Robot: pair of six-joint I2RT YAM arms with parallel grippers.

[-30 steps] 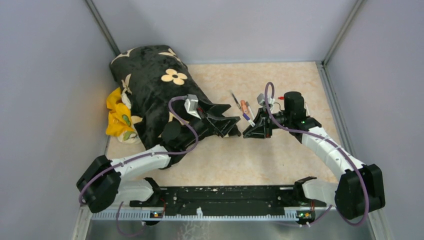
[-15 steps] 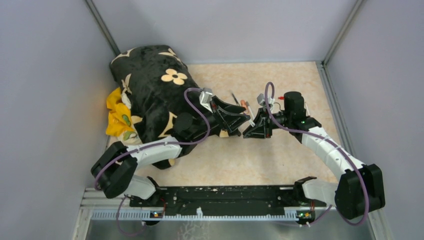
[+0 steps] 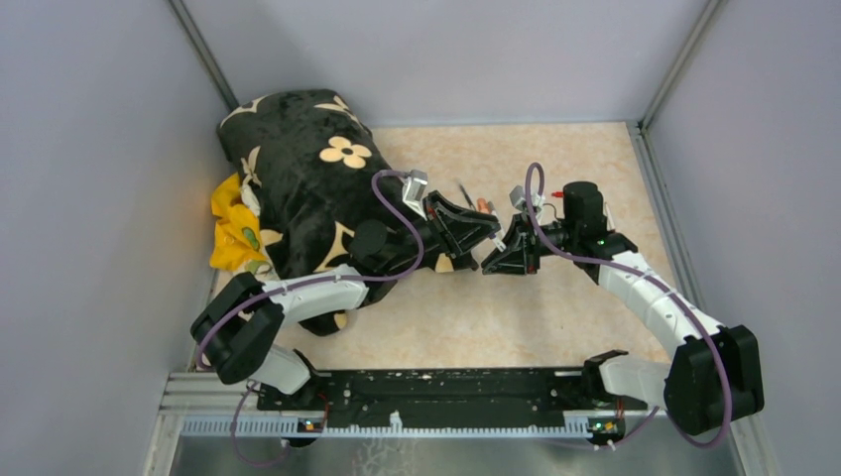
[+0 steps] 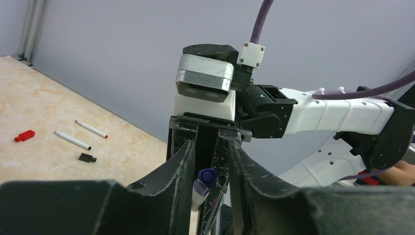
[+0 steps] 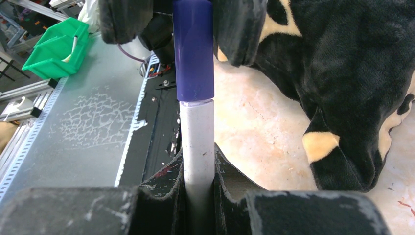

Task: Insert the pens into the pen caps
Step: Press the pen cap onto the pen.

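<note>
On my left, the black plush cloth with cream flowers (image 3: pixel 298 178) crowds the table up to the grey wall panel (image 3: pixel 99 198). Open room is the bare beige tabletop (image 3: pixel 585 169) toward the right and the near edge. At mid-table my left gripper (image 4: pixel 210 147) is closing on the purple pen cap (image 5: pixel 194 49). The cap meets the white-barrelled marker (image 5: pixel 197 132), which is pinched between my right gripper (image 5: pixel 198 156) fingers. A small red cap (image 4: pixel 24 135), two thin white pens (image 4: pixel 72 140) and a black cap (image 4: pixel 87 157) lie loose, well apart.

My beige worktop (image 3: pixel 585 159) carries a black flowered blanket (image 3: pixel 298 178) and yellow cloth (image 3: pixel 233 233) at left — also a red cap (image 4: pixel 24 135), black cap (image 4: pixel 87 157), black-tipped pen (image 4: pixel 72 140) and red-tipped pen (image 4: pixel 91 129).
</note>
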